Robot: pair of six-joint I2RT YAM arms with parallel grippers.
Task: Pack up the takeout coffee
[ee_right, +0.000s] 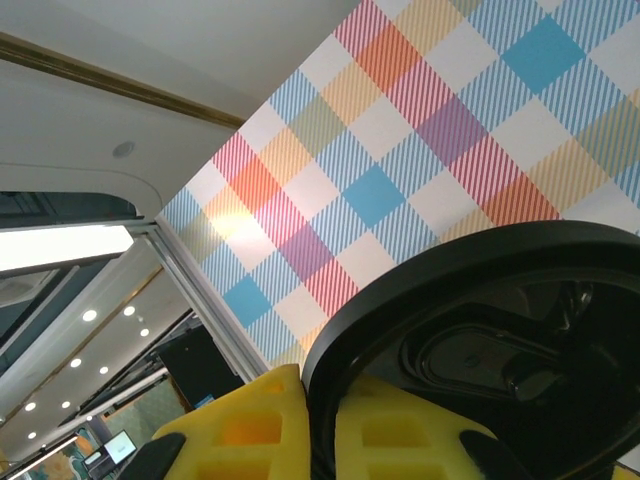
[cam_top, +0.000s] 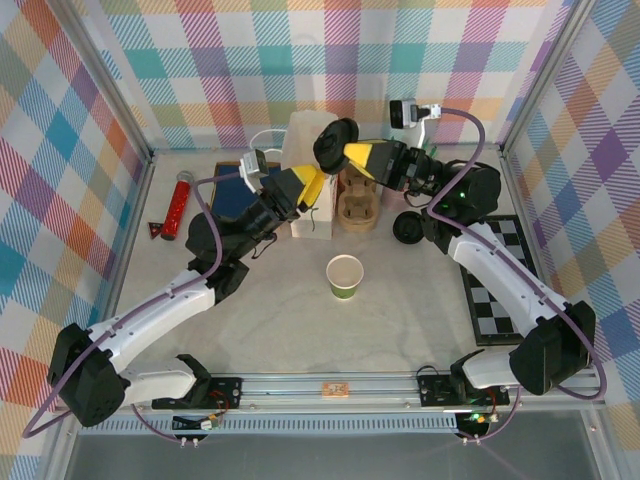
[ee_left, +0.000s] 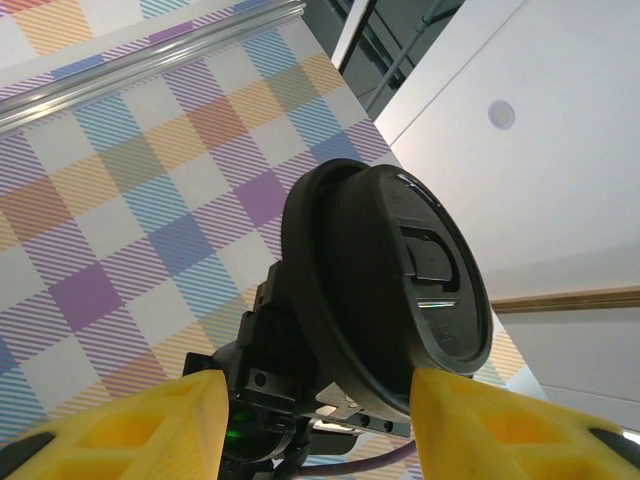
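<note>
1. Plainly, the nearest piece of the takeout coffee is the green cup (cam_top: pixel 345 277). It stands upright and lidless near the table's centre, well apart from both grippers.
2. The cup should be light, with thin paper walls that dent under a hard squeeze, and an open cup tips and spills easily. Whether it holds any liquid I cannot tell. The best hold is probably across the upper wall, just under the rolled rim where the paper is stiffest, with gentle pressure.
3. At about 11 o'clock from the cup, the left gripper (cam_top: pixel 312 188) hovers beside the white paper bag (cam_top: pixel 303 130). In its wrist view the yellow fingers (ee_left: pixel 130 425) stand wide apart with nothing between them.
4. Farther off, at 12 o'clock from the cup, the right gripper (cam_top: pixel 350 153) is clamped on the black lid (cam_top: pixel 335 143). It pinches the lid by the rim and holds it on edge in the air, beside the bag's top.
5. The lid is probably thin, slick plastic, stiff at the rim and light. An edge pinch can let it swivel, so pressing it on will need it brought level over the cup.
6. A second loose lid (cam_top: pixel 408 228) lies on the table at 2 o'clock from the cup.
</note>
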